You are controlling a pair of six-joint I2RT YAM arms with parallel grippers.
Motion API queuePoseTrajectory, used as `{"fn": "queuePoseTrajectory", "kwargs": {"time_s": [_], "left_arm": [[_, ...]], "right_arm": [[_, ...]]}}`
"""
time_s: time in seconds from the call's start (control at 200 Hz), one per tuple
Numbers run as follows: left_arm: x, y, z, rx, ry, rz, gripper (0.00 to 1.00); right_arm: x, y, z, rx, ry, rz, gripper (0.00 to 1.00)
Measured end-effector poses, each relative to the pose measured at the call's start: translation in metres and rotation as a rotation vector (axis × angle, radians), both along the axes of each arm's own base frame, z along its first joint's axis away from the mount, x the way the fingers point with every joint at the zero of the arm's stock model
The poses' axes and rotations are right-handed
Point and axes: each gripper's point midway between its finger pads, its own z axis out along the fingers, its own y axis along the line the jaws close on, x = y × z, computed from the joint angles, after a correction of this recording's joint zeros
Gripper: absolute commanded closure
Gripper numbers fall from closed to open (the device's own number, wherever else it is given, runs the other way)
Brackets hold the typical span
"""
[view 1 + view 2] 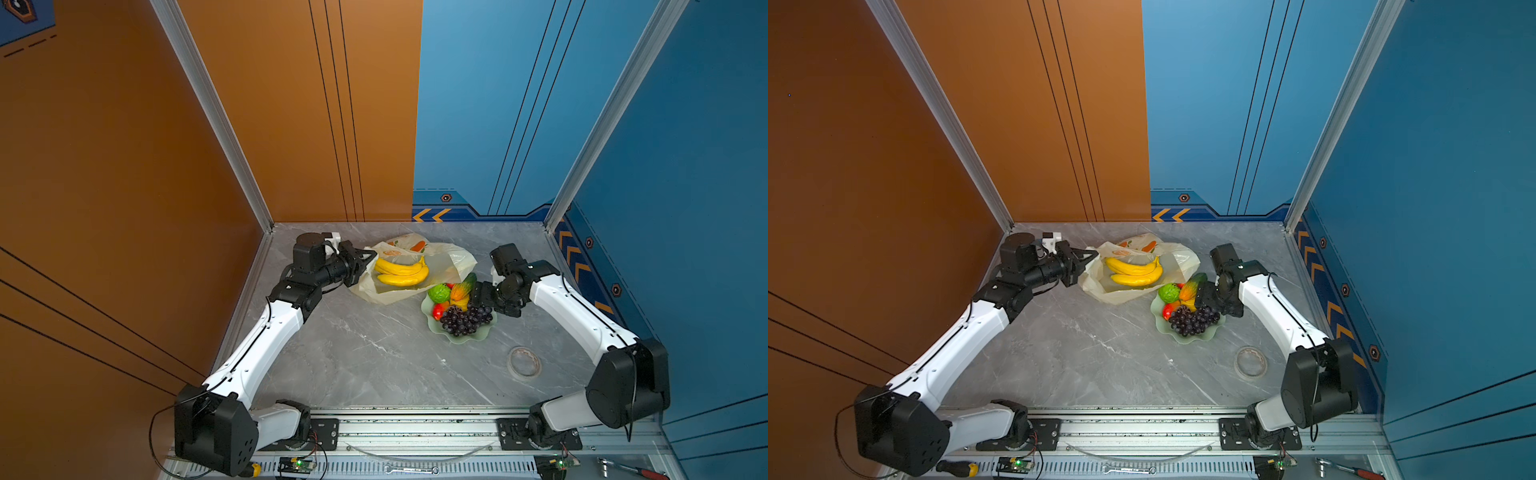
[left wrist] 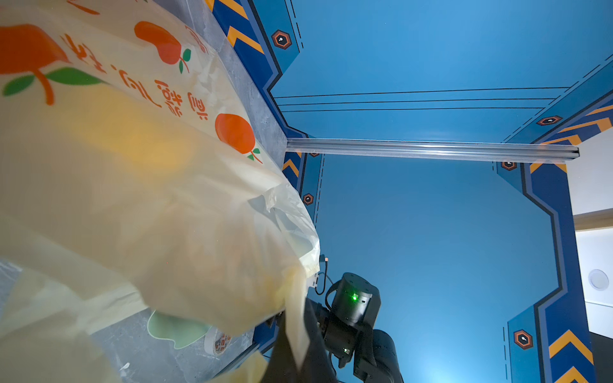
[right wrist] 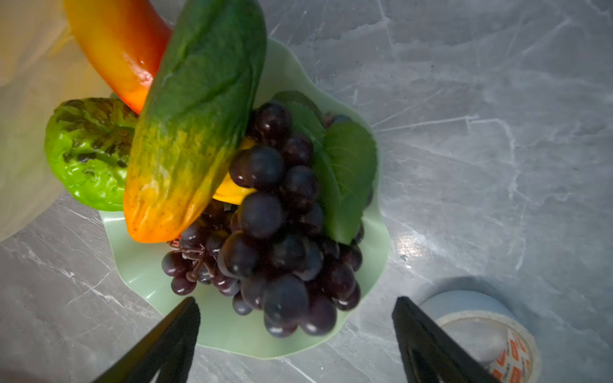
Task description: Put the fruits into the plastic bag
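The left hand [image 1: 1089, 255] pinches the rim of the plastic bag [image 1: 1179, 257], which lies open on the desk [image 1: 1100, 357] with the banana bunch [image 1: 1133, 272] lying in it. The right hand [image 1: 1203, 293] hangs over the pale green dish [image 1: 1202, 337], just beside the papaya [image 1: 1192, 286] and the grapes [image 1: 1192, 321].

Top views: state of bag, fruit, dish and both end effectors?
plastic bag, mouth held open
banana bunch, inside the bag
papaya, on the dish, atop other fruit
grapes, on the dish
dish, loaded with fruit
left end effector, shut on the plastic bag's edge
right end effector, open, empty, over the grapes
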Motion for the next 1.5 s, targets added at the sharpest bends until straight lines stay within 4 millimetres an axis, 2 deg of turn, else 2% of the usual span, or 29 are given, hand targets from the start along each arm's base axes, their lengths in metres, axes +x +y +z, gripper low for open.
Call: {"fn": "queuePoseTrajectory", "kwargs": {"time_s": [0.36, 0.561, 0.816, 1.136, 1.237, 1.282, 1.497], "left_arm": [[0.002, -0.001, -0.004, 0.002, 0.011, 0.000, 1.00], [0.006, -0.001, -0.011, 0.007, 0.030, 0.000, 1.00], [0.007, -0.002, -0.010, 0.005, 0.024, 0.000, 1.00], [0.007, -0.001, -0.010, 0.003, 0.024, 0.005, 1.00], [0.008, -0.001, -0.010, 0.002, 0.025, 0.008, 1.00], [0.008, -0.001, -0.010, 0.002, 0.025, 0.010, 1.00], [0.010, 0.001, -0.009, 0.004, 0.022, 0.024, 1.00]], "right_arm": [[0.024, -0.001, -0.020, -0.169, -0.015, 0.157, 0.14], [0.033, 0.002, -0.033, -0.183, -0.008, 0.174, 0.17], [0.037, 0.003, -0.035, -0.182, -0.010, 0.174, 0.21], [0.042, 0.004, -0.040, -0.171, -0.012, 0.159, 0.37], [0.043, 0.004, -0.040, -0.173, -0.015, 0.161, 0.45], [0.043, 0.003, -0.039, -0.175, -0.019, 0.159, 0.50], [0.044, 0.003, -0.023, -0.167, -0.064, 0.156, 0.56]]}}
